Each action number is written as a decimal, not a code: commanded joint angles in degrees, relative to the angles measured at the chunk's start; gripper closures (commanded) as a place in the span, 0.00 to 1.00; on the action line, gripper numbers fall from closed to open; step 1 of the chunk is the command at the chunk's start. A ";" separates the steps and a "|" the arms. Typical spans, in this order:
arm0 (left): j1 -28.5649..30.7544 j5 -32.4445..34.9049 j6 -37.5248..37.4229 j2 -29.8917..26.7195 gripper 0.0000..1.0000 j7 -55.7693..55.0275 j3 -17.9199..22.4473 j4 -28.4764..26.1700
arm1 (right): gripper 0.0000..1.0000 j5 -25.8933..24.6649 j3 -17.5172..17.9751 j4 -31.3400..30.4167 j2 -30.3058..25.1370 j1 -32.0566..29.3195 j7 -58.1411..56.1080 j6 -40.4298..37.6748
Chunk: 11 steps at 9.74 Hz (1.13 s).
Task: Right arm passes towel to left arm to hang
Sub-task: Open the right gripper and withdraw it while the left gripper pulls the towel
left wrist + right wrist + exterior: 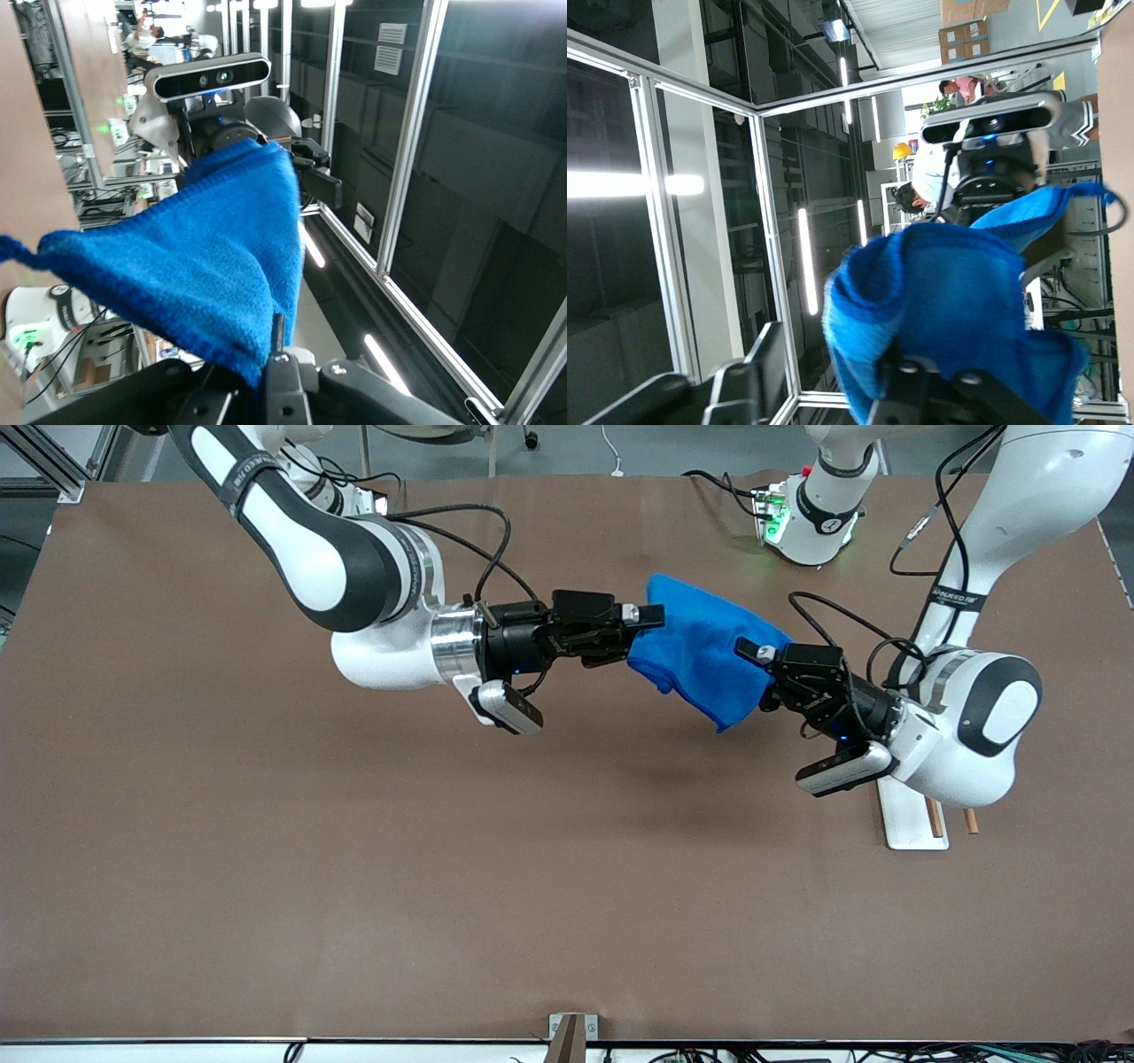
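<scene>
Item: bright royal-blue soft cloth towel, slung above the brown worktop between my tools for handover, left tool clamped on it, right tool part-open.

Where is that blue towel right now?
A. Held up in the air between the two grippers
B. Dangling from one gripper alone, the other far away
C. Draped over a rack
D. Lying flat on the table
A. The towel is stretched above the table between the right gripper and the left gripper, one at each end.
</scene>
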 commanded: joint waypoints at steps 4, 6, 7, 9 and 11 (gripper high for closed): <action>2.00 14.53 4.85 0.17 1.00 -14.55 0.37 9.43 | 0.00 -36.89 -8.23 -0.55 -2.00 -0.76 16.31 -0.36; 1.82 24.35 6.96 -1.14 1.00 -23.87 0.55 12.87 | 0.00 -49.66 -13.49 -4.75 -4.90 -1.28 19.41 -0.62; 1.82 29.71 7.58 -1.85 1.00 -27.30 0.55 14.19 | 0.00 -55.28 -16.22 -6.77 -6.22 -1.46 19.42 -0.97; 1.73 39.21 7.85 -2.29 1.00 -32.50 0.64 16.48 | 0.00 -62.08 -23.24 -12.13 -9.38 -1.64 19.33 -1.94; 1.56 46.96 8.47 -2.38 1.00 -37.16 0.64 18.67 | 0.00 -67.79 -30.62 -13.47 -11.41 -2.95 19.33 -6.83</action>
